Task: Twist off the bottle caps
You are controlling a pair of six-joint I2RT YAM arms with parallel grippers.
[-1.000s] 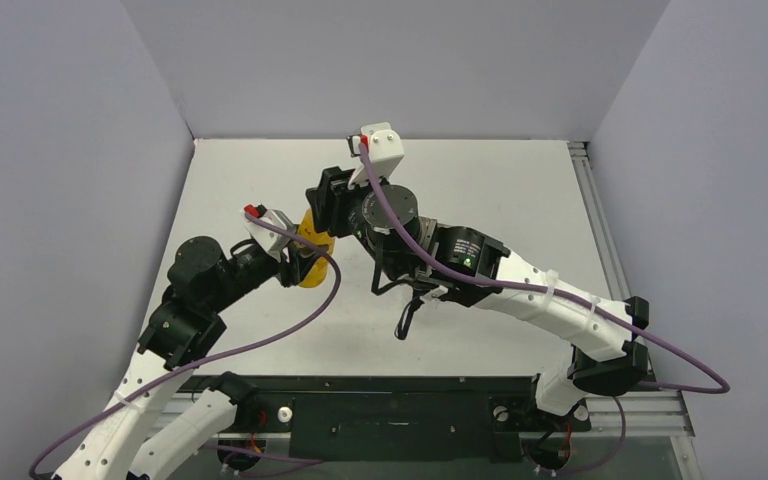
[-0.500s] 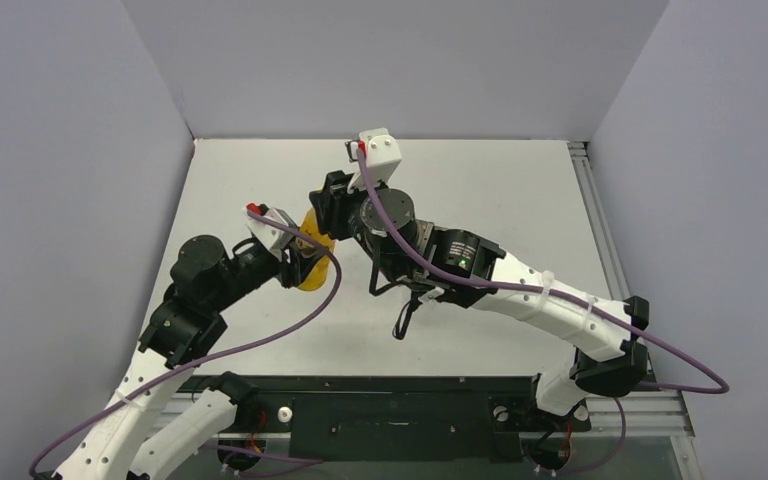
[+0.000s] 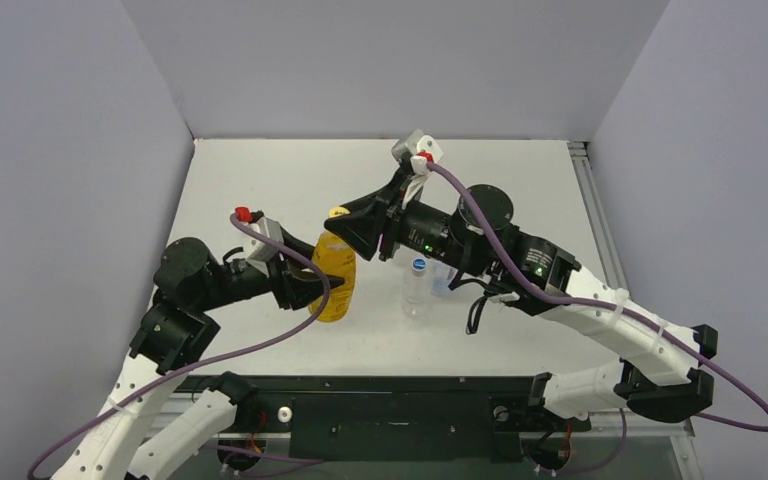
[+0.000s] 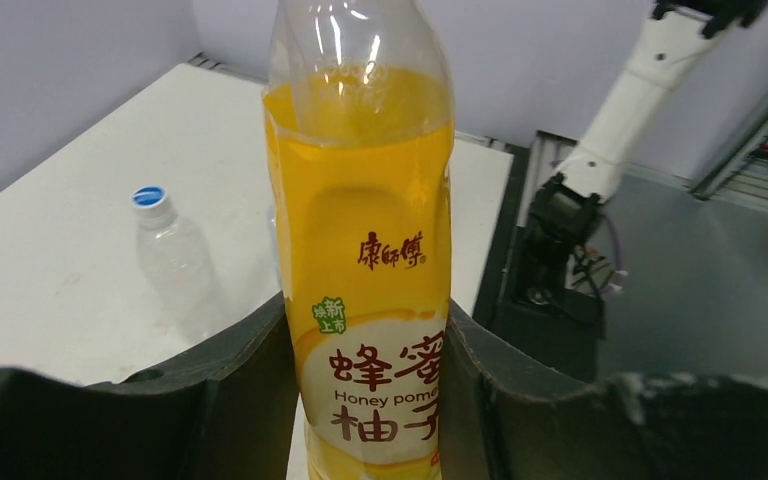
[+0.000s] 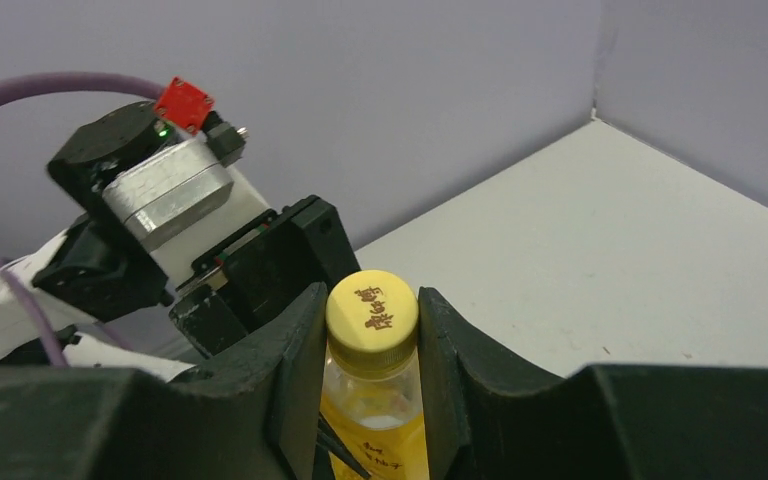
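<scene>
The yellow-orange bottle (image 3: 332,285) is held upright in the air over the table's middle left. My left gripper (image 3: 305,287) is shut on its labelled body (image 4: 370,260), with a finger (image 4: 250,370) on each side. My right gripper (image 3: 345,222) reaches in from the right and is shut on the yellow cap (image 5: 372,312), which shows at the bottle's top in the top view (image 3: 338,212). A clear bottle (image 3: 416,290) with a blue-topped cap (image 3: 418,265) stands just right of it, under the right arm; it also shows in the left wrist view (image 4: 175,262). The other bottles are hidden.
Purple-grey walls close the table on the left, back and right. A black rail (image 3: 400,405) with the arm bases runs along the near edge. The right arm's base (image 4: 560,215) stands beyond the table edge in the left wrist view.
The yellow bottle was tilted further back under the right wrist; it is now held upright, nearer. The right arm has swung right and lower, uncovering the clear bottle.
</scene>
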